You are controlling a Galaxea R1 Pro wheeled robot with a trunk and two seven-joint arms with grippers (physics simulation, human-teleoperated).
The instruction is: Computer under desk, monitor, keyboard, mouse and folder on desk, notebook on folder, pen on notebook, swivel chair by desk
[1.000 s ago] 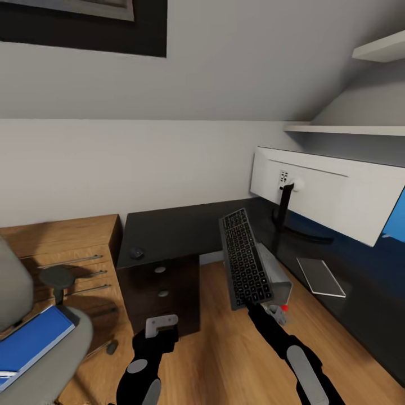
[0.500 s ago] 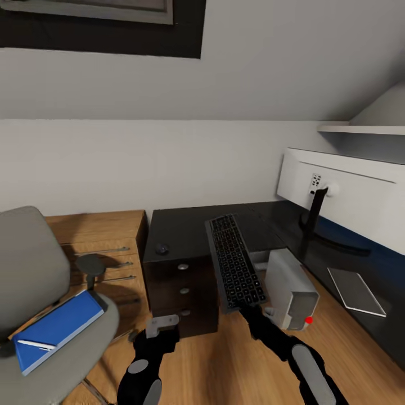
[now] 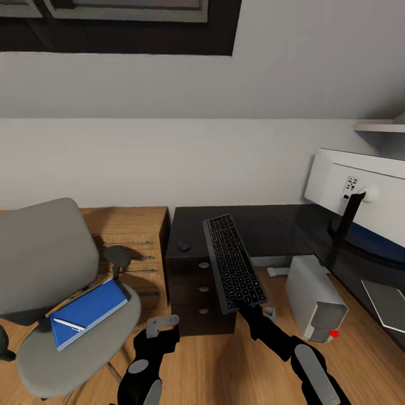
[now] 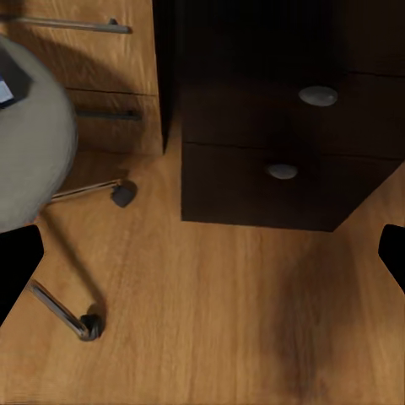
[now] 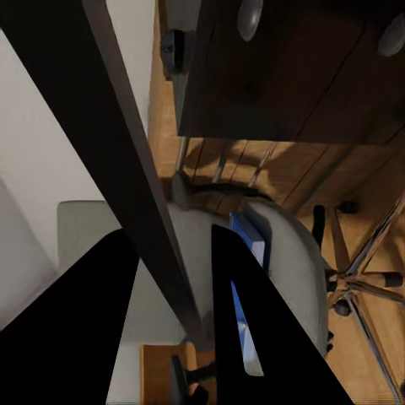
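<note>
My right gripper (image 3: 251, 310) is shut on the near end of the black keyboard (image 3: 232, 261), holding it above the floor in front of the dark desk (image 3: 264, 222). In the right wrist view the keyboard (image 5: 126, 152) runs edge-on between the fingers (image 5: 270, 337). A small dark mouse (image 3: 183, 246) lies on the desk's left end. The white monitor (image 3: 360, 194) stands at the right, back towards me. The grey computer (image 3: 315, 295) stands on the floor. The grey swivel chair (image 3: 50, 253) carries a blue folder (image 3: 87, 312) with a white pen (image 3: 68, 324). My left gripper (image 3: 162, 323) hangs open, empty.
A wooden dresser (image 3: 132, 236) stands between chair and desk. The desk's dark drawer unit (image 4: 278, 152) faces my left gripper, with the chair's castor (image 4: 89, 325) on the wooden floor nearby. A flat grey pad (image 3: 388, 304) lies at the far right. A shelf (image 3: 382, 126) juts from the wall.
The camera has turned left, bringing the chair and its blue folder fully into view and pushing the monitor towards the right edge. The keyboard stays held in my right gripper.
</note>
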